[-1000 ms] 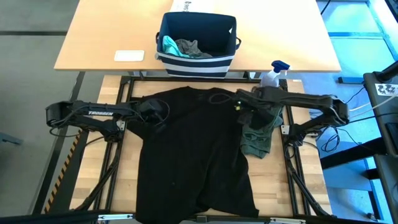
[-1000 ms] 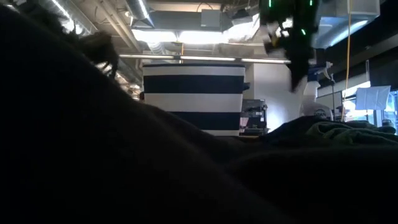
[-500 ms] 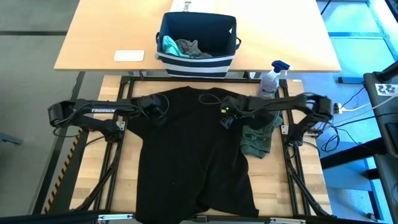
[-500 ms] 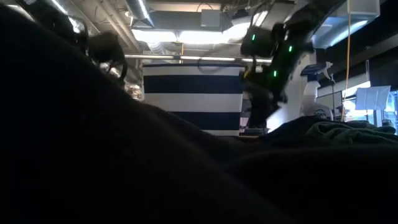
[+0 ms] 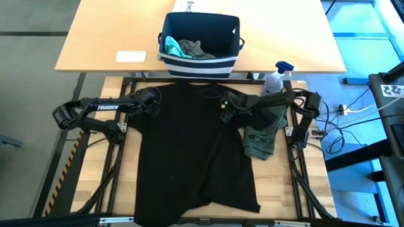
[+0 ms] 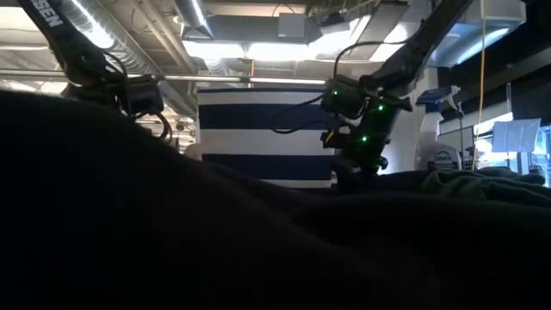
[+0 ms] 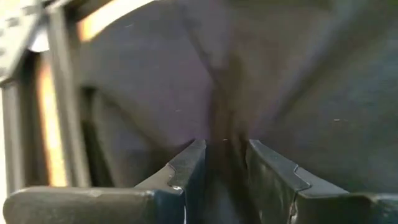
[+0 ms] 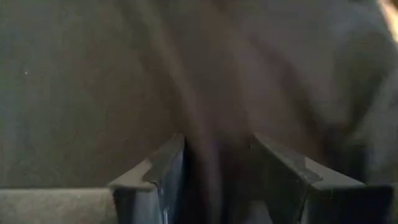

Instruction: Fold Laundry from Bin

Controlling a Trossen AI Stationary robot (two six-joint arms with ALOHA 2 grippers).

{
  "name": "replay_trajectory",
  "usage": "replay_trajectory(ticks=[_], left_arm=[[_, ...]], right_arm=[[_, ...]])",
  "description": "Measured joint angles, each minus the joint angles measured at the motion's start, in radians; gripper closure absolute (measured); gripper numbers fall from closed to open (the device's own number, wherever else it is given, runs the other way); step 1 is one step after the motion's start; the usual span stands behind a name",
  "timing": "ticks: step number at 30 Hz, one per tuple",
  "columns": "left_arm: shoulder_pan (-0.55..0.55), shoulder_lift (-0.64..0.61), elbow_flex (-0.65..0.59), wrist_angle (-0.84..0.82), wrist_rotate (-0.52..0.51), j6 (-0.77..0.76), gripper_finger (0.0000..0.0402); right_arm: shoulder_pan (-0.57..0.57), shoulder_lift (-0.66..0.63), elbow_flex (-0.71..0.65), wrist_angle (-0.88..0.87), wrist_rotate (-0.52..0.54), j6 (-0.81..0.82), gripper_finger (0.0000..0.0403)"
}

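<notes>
The low view is mostly swallowed by the black T-shirt (image 6: 172,241), so the tabletop there is hidden, and both wrist views are a dark blur of cloth. The left gripper (image 7: 222,163) is part open at the shirt near the collar's 9 o'clock side; the right gripper (image 8: 217,163) is part open at the same shirt at the collar's 3 o'clock side. The shirt lies spread on the wooden table (image 5: 95,183), an olive-green piece (image 5: 260,140) at its 3 o'clock. The bin (image 5: 201,60) sits at 12 o'clock on a lighter desk (image 5: 101,38), teal and grey cloth inside. A spray bottle (image 5: 276,77) stands near the bin.
</notes>
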Motion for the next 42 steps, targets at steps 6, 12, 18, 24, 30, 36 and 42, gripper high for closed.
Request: replay_trajectory(ticks=[6, 12, 18, 24, 30, 36, 42], left_arm=[[0.083, -0.001, 0.005, 0.059, 0.027, 0.066, 0.0287], [0.051, -0.063, 0.096, -0.026, 0.165, 0.128, 0.0287], [-0.076, -0.222, 0.221, -0.175, 0.357, 0.149, 0.0287], [-0.298, -0.319, 0.238, -0.171, 0.665, 0.104, 0.0287], [-0.577, -0.296, 0.238, -0.152, 0.622, 0.014, 0.0287], [-0.854, -0.228, 0.237, -0.102, 0.468, -0.238, 0.0287], [-1.094, -0.108, 0.237, 0.012, 0.331, -0.453, 0.0287]], right_arm=[[-0.095, 0.007, 0.049, 0.0, -0.01, -0.05, 0.0221], [-0.076, -0.096, 0.16, -0.134, -0.192, -0.056, 0.0221], [0.092, -0.304, 0.201, -0.332, -0.297, -0.041, 0.0221], [0.412, -0.421, 0.14, -0.383, -0.396, 0.137, 0.0221], [0.754, -0.415, 0.054, -0.412, -0.382, 0.414, 0.0221], [1.083, -0.415, -0.039, -0.425, -0.291, 0.67, 0.0221], [1.339, -0.415, -0.166, -0.293, -0.169, 0.846, 0.0221]])
